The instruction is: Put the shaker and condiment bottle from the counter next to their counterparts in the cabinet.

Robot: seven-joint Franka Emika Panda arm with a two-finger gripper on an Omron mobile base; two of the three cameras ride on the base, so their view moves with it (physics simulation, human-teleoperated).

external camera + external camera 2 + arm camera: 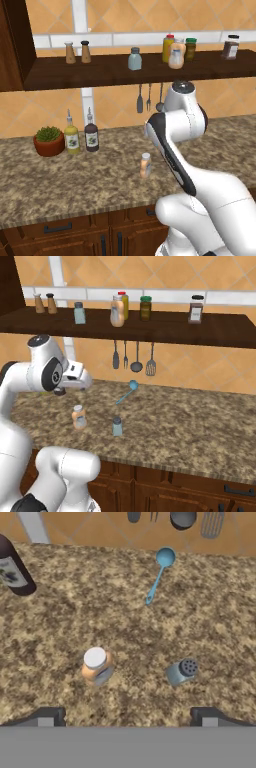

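A: Where do the two task items sit?

B: Both stand upright on the counter (60, 622). In the hand view the condiment bottle (96, 666) is at about 7 o'clock from the picture's middle and the shaker (181, 672) at about 4 o'clock, well apart from each other. A blue spoon (159, 573) lies further back at 1 o'clock, and a dark bottle (14, 568) stands at 10 o'clock.

A: And the gripper (127, 716)?

B: It hovers above the worktop, looking down. Its fingers (47, 717) are spread wide, nothing between them.

A: How would the bottle handle?

B: It looks like a slim, rigid, light thing with a smooth rounded body, so probably slippery and easy to tip. The observer judges the best hold is across the body below the pale cap, with the tips closing squarely from both sides.

A: The shaker?

B: Small and squat, likely light and stiff. There is little to grip, so the fingers should close around its pale body, under the metal cap.

A: Where do they go?

B: Up on the cabinet (15, 60) shelf, where the counterparts stand: a pale shaker (134, 59) and a wide peach bottle (175, 56).
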